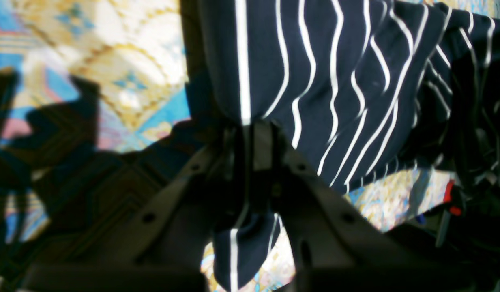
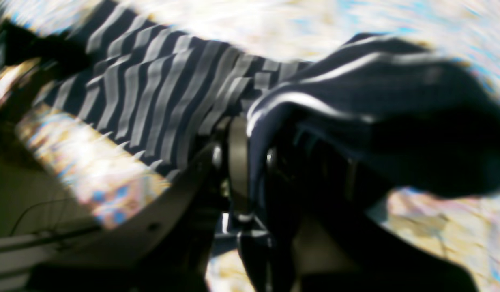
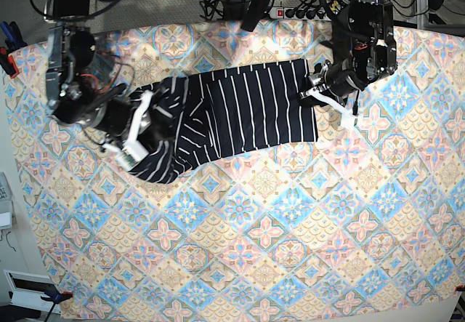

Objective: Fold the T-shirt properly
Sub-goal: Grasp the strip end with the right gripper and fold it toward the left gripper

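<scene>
Left jaws (image 1: 254,134): we see them pinching a T-shirt (image 3: 247,107) edge.
Right jaws (image 2: 250,162): pinching bunched shirt cloth.
T-shirt: stretched between both arms on the worktop's far half, over the tablecloth (image 3: 276,249).
Behind: power strip (image 3: 294,9), cables.

One T-shirt (image 3: 240,111), dark with thin white stripes. One patterned tablecloth (image 3: 290,235) under it. Two robot arms, each with one gripper: left gripper (image 3: 314,89), right gripper (image 3: 134,137). One power strip (image 3: 294,9) at the far edge. Red-handled clamps at the cloth's edges: number uncertain.
</scene>
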